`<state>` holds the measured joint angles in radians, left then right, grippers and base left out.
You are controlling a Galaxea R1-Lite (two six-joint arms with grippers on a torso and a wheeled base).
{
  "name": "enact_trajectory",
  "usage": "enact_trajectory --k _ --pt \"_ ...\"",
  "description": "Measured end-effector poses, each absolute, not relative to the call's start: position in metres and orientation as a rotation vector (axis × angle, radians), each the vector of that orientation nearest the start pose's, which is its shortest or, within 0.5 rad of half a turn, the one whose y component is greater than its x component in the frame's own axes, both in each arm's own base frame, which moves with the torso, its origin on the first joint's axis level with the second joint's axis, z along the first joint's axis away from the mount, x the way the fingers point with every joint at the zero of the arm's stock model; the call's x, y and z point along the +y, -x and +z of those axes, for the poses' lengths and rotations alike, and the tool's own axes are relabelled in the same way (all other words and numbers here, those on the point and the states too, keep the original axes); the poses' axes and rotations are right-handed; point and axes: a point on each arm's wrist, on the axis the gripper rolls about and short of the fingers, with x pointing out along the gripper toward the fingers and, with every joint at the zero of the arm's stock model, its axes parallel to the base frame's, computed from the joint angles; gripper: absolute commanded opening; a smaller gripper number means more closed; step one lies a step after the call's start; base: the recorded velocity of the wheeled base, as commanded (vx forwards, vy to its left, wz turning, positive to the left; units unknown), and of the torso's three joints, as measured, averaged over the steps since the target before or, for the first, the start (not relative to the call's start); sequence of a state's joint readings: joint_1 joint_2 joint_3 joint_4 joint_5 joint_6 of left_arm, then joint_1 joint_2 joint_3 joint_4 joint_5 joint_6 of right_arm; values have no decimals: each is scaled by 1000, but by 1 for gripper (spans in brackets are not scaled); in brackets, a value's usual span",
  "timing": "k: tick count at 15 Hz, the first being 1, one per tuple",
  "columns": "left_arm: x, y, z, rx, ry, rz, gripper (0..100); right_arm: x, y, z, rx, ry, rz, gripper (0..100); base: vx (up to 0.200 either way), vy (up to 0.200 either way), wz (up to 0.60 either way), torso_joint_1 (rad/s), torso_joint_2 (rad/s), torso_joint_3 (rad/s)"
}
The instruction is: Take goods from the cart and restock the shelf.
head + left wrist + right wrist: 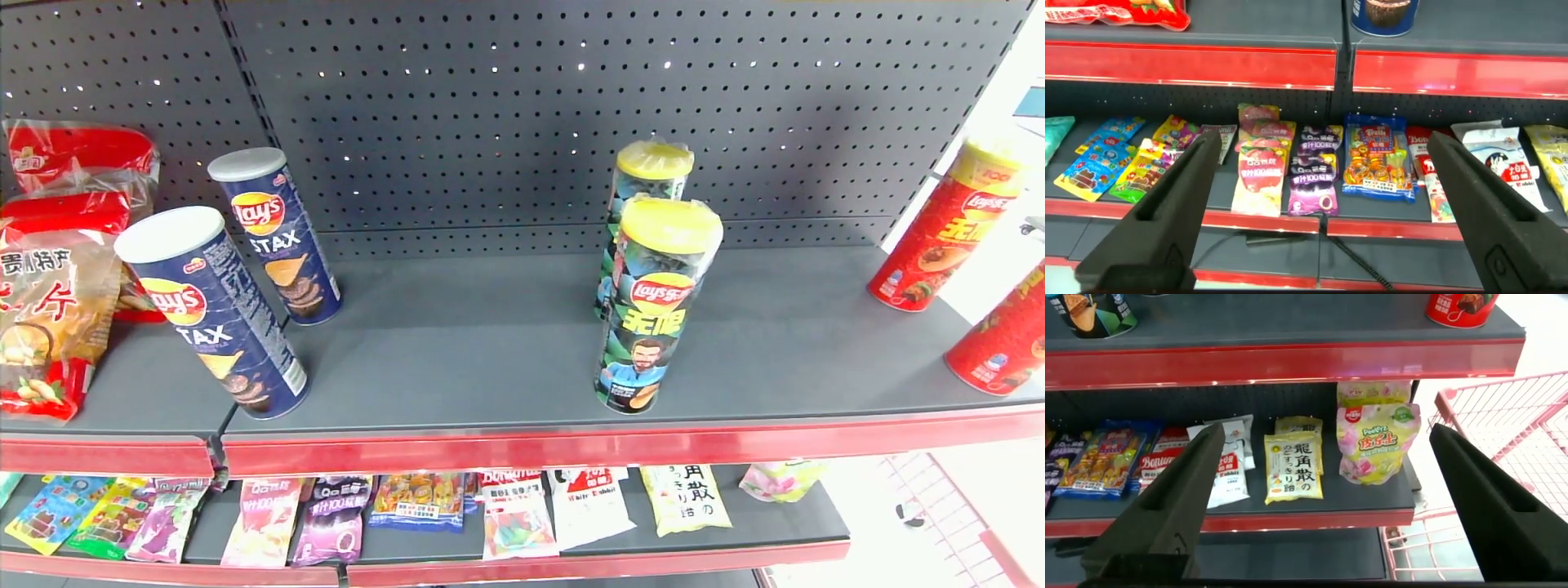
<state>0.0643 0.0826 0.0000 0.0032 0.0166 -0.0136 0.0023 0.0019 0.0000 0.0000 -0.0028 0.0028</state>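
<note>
The grey shelf (506,327) with a red front lip holds two blue chip cans (216,310) on the left, two yellow-lidded green cans (653,302) in the middle and two red cans (947,229) at the right. My left gripper (1327,204) is open with nothing between its fingers, facing the lower shelf's candy bags (1261,167). My right gripper (1327,498) is also open and holds nothing, facing a yellow bag (1293,468) and a pink bag (1378,441) on the lower shelf. The pink wire cart (1503,433) stands just right of the shelf.
Red snack bags (57,245) crowd the upper shelf's left end. Wide bare stretches of shelf lie between the blue and green cans and between the green and red cans. The lower shelf (735,523) carries a row of flat candy packets.
</note>
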Motion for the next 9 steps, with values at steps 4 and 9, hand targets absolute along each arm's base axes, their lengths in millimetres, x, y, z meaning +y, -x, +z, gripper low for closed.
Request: enact_trajectory --k 4,9 --pt "-1 17 77 85 15 81 100 0 23 76 2 -11 -2 100 0 0 0 0 0 0" --pt "-1 17 77 85 15 81 100 0 23 76 2 -13 -3 100 0 0 0 0 0 0"
